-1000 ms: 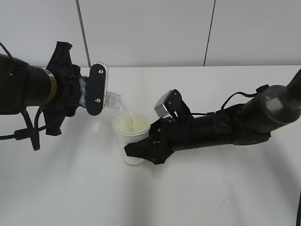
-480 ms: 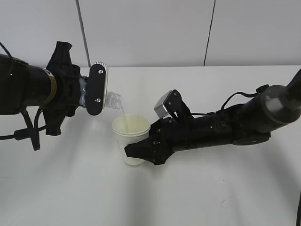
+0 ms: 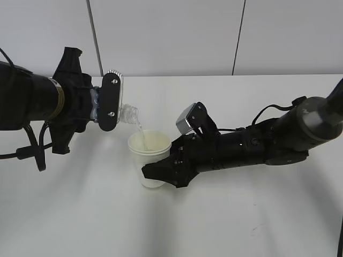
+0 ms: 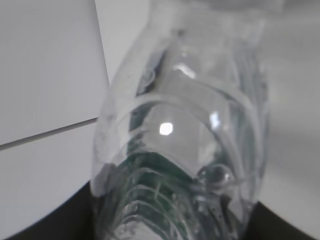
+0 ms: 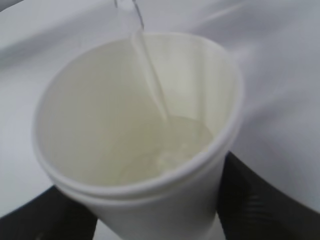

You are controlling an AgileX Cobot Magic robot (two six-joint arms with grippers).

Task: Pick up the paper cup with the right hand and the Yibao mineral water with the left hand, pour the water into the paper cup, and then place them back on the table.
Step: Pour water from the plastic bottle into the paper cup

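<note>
My left gripper is shut on the Yibao mineral water, a clear ribbed bottle held tipped sideways with its mouth over the paper cup. A thin stream of water runs from the bottle into the cup. In the left wrist view the bottle fills the frame, its green label band low between the jaws. My right gripper is shut on the white paper cup and holds it just above the table. The right wrist view shows the cup partly filled, the stream landing inside, dark fingers on both sides.
A white wall with dark vertical seams stands behind the table's far edge. Both black arms stretch in from the left and right over the white tabletop.
Both arms hold still. The water stream keeps running into the cup; the bottle's tilt looks unchanged.
</note>
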